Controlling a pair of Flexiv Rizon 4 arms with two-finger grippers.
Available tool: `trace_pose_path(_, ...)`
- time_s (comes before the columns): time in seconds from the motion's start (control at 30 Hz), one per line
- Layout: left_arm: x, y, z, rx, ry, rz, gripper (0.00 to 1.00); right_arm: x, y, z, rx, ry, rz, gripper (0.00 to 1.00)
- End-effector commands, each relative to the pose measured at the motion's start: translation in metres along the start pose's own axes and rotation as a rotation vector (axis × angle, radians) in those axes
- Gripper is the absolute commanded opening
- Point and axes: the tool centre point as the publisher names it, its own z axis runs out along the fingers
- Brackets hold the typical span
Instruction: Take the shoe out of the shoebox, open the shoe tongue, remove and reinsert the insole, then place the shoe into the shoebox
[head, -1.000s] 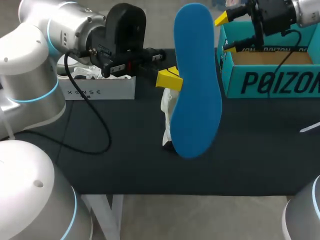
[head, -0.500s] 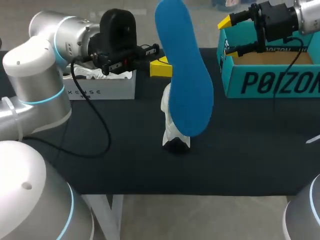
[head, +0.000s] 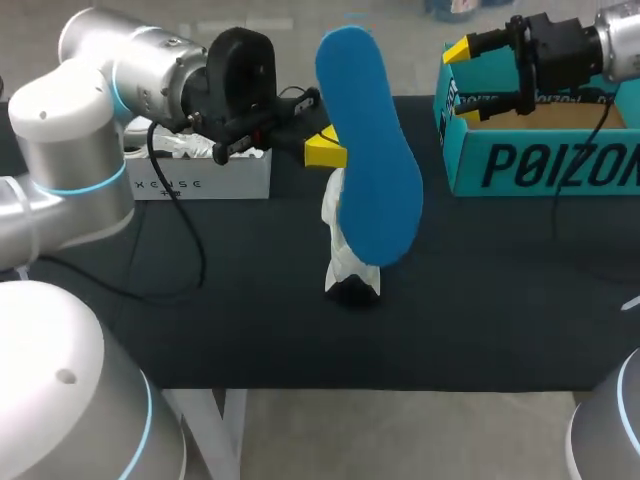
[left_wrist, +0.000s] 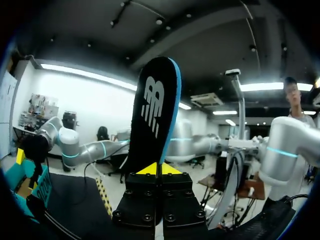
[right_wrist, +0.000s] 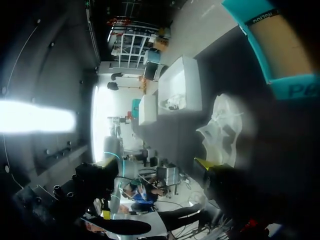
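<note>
Matte black table (head: 500, 300), and at its far right the teal cardboard shoebox (head: 540, 160), open-topped. The long, rounded foam insole (head: 365, 150) (blue one side, black the other) stands upright in mid-air, pinched at its edge by the left gripper (head: 325, 150). The white shoe (head: 345, 265) sits on the table behind it. The right gripper (head: 462, 80) has its jaws spread over the shoebox's near corner.

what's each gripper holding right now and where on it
Left gripper pinches the blue insole at its side edge, about mid-length. Right gripper holds nothing.
</note>
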Motion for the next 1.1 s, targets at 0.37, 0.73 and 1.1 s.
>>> trace_pose_path(0.37, -0.022, -0.001, -0.026, -0.464, 0.019, 0.449, 0.00, -0.005, -0.002, 0.002, 0.006, 0.015, 0.014, 1.00)
trace_pose_path(0.73, -0.067, 0.023, -0.063, -1.069, 0.000, 1.193, 0.00, -0.009, -0.008, 0.002, 0.011, 0.018, 0.026, 1.00)
trace_pose_path(1.1, -0.067, 0.023, -0.063, -1.069, 0.000, 1.193, 0.00, -0.010, -0.013, 0.001, 0.006, 0.025, 0.035, 1.00)
